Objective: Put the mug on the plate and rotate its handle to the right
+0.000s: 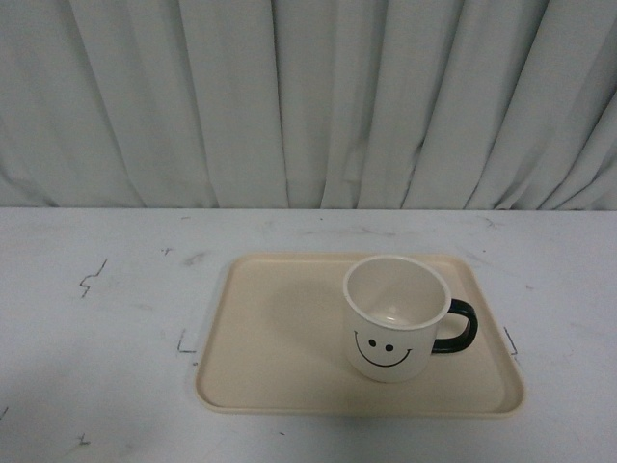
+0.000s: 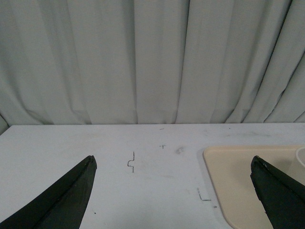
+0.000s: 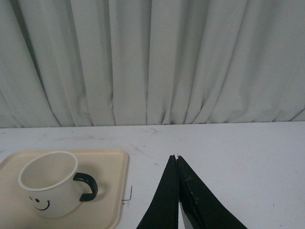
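Observation:
The cream-white mug stands upright on the right half of the beige plate, its smiley face towards the camera. Its dark handle points to the right. In the right wrist view the mug and its handle sit on the plate, well apart from my right gripper, which is shut with nothing in it. My left gripper is open above bare table, one finger over the plate's edge. Neither gripper shows in the front view.
The white table carries small pen marks and corner marks around the plate. A pleated grey curtain hangs right behind the table's far edge.

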Controlling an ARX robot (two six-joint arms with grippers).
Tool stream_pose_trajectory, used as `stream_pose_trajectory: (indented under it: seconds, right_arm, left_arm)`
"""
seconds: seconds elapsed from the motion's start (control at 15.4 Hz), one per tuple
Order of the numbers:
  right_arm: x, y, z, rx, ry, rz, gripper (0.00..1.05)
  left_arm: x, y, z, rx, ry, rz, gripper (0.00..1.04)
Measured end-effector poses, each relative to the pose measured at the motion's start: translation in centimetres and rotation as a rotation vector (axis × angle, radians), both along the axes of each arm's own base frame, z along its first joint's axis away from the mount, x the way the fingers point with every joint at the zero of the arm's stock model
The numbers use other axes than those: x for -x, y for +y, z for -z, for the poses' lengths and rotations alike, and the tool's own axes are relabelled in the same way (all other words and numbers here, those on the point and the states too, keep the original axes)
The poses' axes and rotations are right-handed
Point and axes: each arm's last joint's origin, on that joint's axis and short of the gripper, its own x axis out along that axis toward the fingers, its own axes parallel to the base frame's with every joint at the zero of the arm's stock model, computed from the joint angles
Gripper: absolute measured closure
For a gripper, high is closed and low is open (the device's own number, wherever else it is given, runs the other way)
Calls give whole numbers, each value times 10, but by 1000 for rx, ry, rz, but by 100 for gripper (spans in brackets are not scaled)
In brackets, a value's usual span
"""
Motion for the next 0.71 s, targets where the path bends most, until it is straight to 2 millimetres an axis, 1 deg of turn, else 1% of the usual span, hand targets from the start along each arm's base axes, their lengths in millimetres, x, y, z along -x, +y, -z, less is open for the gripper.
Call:
stream_pose_trajectory:
  seconds: [0.06, 0.13, 0.39, 0.52, 0.58, 0.71]
  right_arm:
    - [11, 0, 4, -1, 17, 0, 103]
    - [11, 0, 3, -1, 11, 0, 103]
    - [11, 0, 3, 0, 10, 0, 85]
    - [11, 0, 3, 0, 10, 0, 79]
    - [11, 0, 3, 0, 10, 0, 63]
    - [11, 0, 3, 0, 10, 0, 12]
  left_arm:
    - [0, 0, 0, 0, -1, 0, 7]
    - [0, 0, 0, 0, 1, 0, 7]
    - [0, 0, 0, 0, 0, 0, 7]
    - [0, 0, 0, 0, 0, 0, 7]
    - [0, 0, 0, 0, 0, 0, 7]
    - [0, 0, 0, 0, 0, 0, 7]
